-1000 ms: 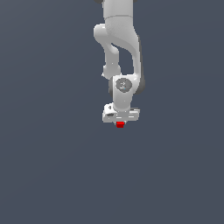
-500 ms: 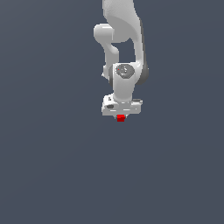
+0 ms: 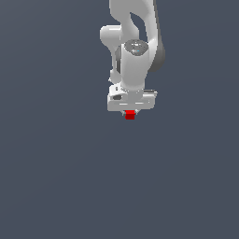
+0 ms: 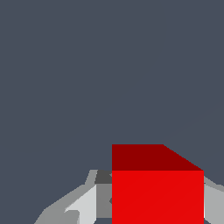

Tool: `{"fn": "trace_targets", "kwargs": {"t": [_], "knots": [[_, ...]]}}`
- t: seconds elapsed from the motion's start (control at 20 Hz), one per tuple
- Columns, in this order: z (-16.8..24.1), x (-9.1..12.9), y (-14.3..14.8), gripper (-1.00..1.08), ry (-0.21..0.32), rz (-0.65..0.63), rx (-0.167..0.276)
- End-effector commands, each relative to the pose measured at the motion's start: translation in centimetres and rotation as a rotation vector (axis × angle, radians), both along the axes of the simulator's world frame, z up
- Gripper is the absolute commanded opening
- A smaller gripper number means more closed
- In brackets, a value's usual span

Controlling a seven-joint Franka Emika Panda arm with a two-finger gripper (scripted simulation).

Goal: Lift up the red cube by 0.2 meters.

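Observation:
The red cube (image 3: 130, 115) is a tiny bright-red block hanging just under the white gripper (image 3: 130, 113) in the exterior view, well above the grey floor. Only its lower part shows below the hand; the fingers are mostly hidden behind the wide white hand body. In the wrist view the red cube (image 4: 157, 192) fills the space between two grey fingers (image 4: 83, 205), which press against its sides. The gripper (image 4: 153, 205) is shut on the cube.
The white arm (image 3: 135, 42) rises from the hand toward the upper edge of the exterior view. A plain dark grey surface (image 3: 56, 186) lies all around, with no other object in view.
The arm has drawn up and the hand has risen, carrying the red cube upward with it over the last second. The grip on the cube is unchanged.

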State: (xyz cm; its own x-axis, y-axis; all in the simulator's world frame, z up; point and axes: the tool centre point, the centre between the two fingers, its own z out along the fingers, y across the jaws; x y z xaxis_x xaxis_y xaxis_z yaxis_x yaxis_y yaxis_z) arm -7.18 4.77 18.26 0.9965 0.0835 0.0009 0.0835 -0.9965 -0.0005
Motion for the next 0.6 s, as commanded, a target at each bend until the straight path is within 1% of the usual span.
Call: {"fn": "trace_targets", "kwargs": {"t": [0.0,0.25,0.55], "knots": [[1.7,0.0,0.0,-1.0,0.001,0.0,0.0],[4.0,0.1,0.0,-1.0,0.001,0.0,0.0],[4.7,0.2,0.0,-1.0,0.001,0.0,-0.001]]}}
